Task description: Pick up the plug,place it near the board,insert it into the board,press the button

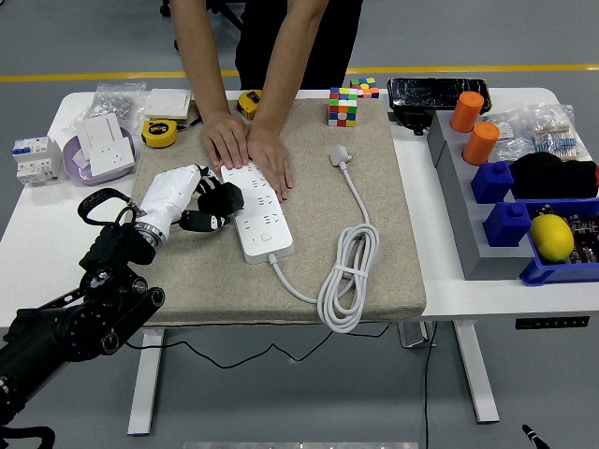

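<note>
The robot's left hand [192,198], white-shelled with black fingers, is reaching in from the lower left of the frame and curling its fingers around a black plug [227,199]. The plug is sitting just at the left edge of the white multi-socket power board [257,211]; whether its pins are already entering a socket is hard to tell from this angle. The board is lying on a beige woven mat [374,168] in the middle of the frame, and its white cable [348,276] is looping toward the lower centre and running up to a white plug end [340,155]. A person at the top of the frame is pressing both hands [248,150] flat on the board's upper end. A yellow tape measure [159,133] is resting on the upper left part of the mat, and a multicoloured puzzle cube [343,107] is standing at the mat's upper edge.
</note>
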Controlling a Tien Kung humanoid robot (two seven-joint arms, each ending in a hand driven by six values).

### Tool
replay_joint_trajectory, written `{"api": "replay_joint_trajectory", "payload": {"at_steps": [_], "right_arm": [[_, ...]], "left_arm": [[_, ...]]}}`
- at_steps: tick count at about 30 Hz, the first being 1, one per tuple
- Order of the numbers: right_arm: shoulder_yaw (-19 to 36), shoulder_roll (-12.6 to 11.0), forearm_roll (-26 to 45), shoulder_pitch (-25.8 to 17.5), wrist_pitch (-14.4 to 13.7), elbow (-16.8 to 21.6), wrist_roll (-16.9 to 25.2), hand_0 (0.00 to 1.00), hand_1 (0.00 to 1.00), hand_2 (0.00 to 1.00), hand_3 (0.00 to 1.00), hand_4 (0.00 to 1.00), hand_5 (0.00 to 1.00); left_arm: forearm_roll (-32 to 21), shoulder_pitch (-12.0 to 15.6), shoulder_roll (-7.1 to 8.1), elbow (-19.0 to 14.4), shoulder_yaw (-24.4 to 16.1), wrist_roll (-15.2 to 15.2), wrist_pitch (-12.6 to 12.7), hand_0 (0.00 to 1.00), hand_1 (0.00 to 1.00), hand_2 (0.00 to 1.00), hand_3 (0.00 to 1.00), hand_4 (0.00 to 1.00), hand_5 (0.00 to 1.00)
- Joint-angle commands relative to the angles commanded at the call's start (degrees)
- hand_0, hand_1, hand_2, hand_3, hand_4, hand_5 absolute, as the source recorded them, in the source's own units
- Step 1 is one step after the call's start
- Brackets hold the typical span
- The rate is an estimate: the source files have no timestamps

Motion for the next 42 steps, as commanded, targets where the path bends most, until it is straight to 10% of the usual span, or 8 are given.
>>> {"api": "replay_joint_trajectory", "payload": {"at_steps": [42], "right_arm": [[-0.1, -0.2, 0.2, 0.1, -0.3, 0.0, 0.4, 0.805, 0.744, 0.733, 0.758, 0.998, 0.998]], "left_arm": [[0.7, -0.6, 0.50, 0.1, 0.6, 0.8, -1.9, 0.692, 0.719, 0.546, 0.418, 0.558, 0.089]]}}
